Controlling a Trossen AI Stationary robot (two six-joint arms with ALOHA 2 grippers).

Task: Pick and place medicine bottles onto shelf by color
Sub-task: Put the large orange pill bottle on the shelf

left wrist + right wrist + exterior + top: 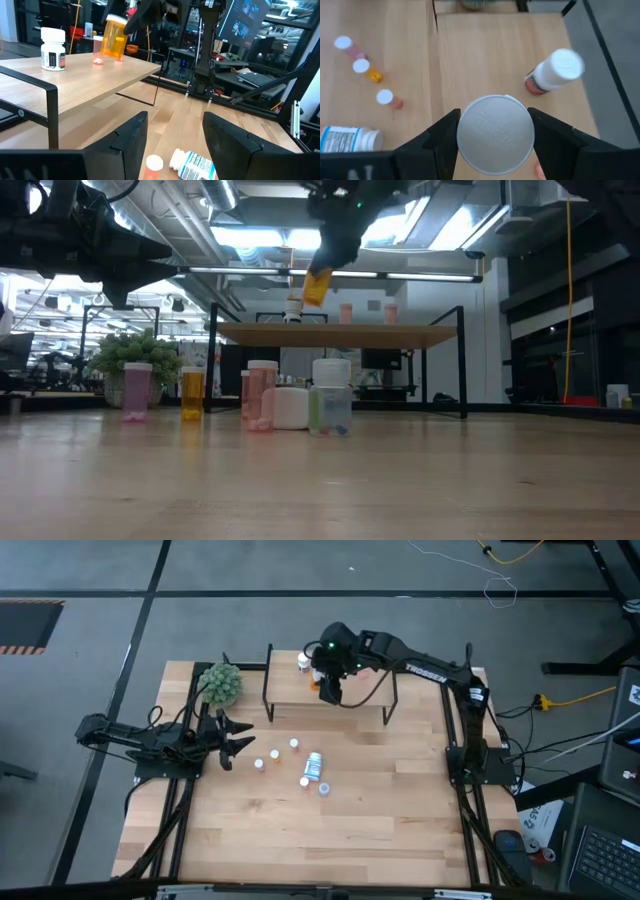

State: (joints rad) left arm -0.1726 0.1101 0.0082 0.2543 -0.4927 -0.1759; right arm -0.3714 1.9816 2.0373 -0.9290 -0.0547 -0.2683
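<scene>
Right gripper (329, 686) above the shelf (360, 692), fingers tight around an orange bottle (317, 286), held up near the shelf's left end. White bottle (303, 662) at the shelf's back left corner. Left gripper (237, 736) partly open, near the table's left edge.

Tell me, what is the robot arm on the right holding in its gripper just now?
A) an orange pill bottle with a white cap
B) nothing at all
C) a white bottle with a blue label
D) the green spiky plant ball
A: the right gripper is shut on the orange pill bottle with a white cap, held just above the light-wood shelf on its black metal frame.
</scene>
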